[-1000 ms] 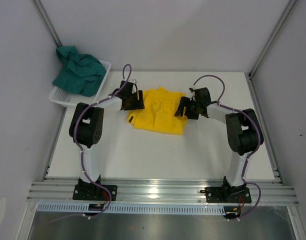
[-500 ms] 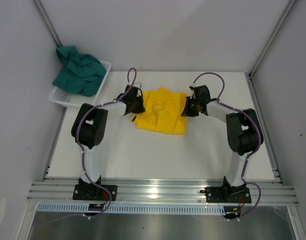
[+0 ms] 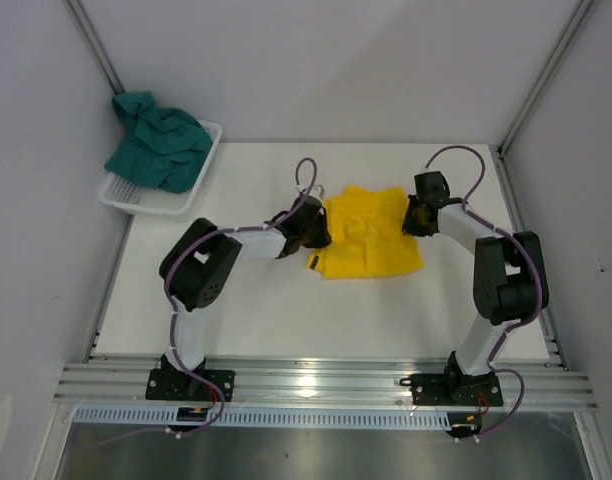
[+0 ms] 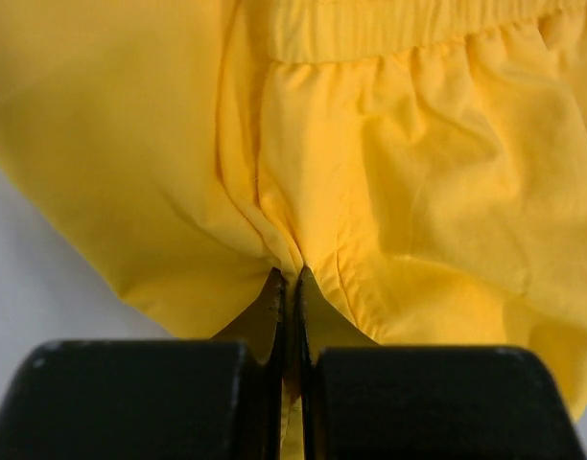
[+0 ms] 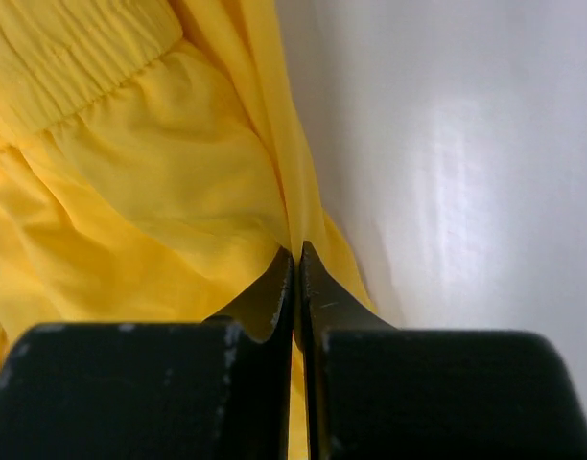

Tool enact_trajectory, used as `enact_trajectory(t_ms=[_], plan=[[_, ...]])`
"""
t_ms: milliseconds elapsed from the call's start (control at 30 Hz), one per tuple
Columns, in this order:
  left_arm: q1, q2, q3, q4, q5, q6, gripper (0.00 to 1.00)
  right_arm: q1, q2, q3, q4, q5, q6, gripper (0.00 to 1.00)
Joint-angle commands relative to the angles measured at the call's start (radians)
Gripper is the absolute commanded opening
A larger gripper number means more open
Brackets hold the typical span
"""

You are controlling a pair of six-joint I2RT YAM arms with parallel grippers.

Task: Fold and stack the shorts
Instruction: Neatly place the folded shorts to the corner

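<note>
Our left claw [image 4: 289, 278] and right claw [image 5: 295, 254] pinch the yellow shorts [image 3: 371, 235]; we should move both evenly, cloth taut.

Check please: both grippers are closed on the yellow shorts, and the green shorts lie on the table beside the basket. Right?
One error: the green shorts lie heaped in the basket, not on the table, as the top view shows. The left gripper and right gripper are indeed closed on the yellow shorts.
</note>
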Motion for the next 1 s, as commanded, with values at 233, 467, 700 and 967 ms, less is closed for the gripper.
enact_trajectory(t_ms=[233, 467, 700, 967], plan=[[-0.343, 0.061, 0.07, 0.1, -0.158, -0.175, 0.0, -0.229, -0.32, -0.191, -0.169, 0.385, 0.162, 0.0], [-0.504, 0.156, 0.235, 0.077, -0.149, -0.163, 0.0, -0.332, -0.429, -0.269, -0.283, 0.648, 0.278, 0.0], [-0.593, 0.226, 0.36, 0.07, -0.162, -0.132, 0.0, -0.532, -0.461, -0.315, -0.24, 0.608, 0.282, 0.0], [-0.641, 0.366, 0.523, 0.112, -0.08, -0.106, 0.0, -0.743, -0.42, -0.323, -0.193, 0.579, 0.307, 0.0]])
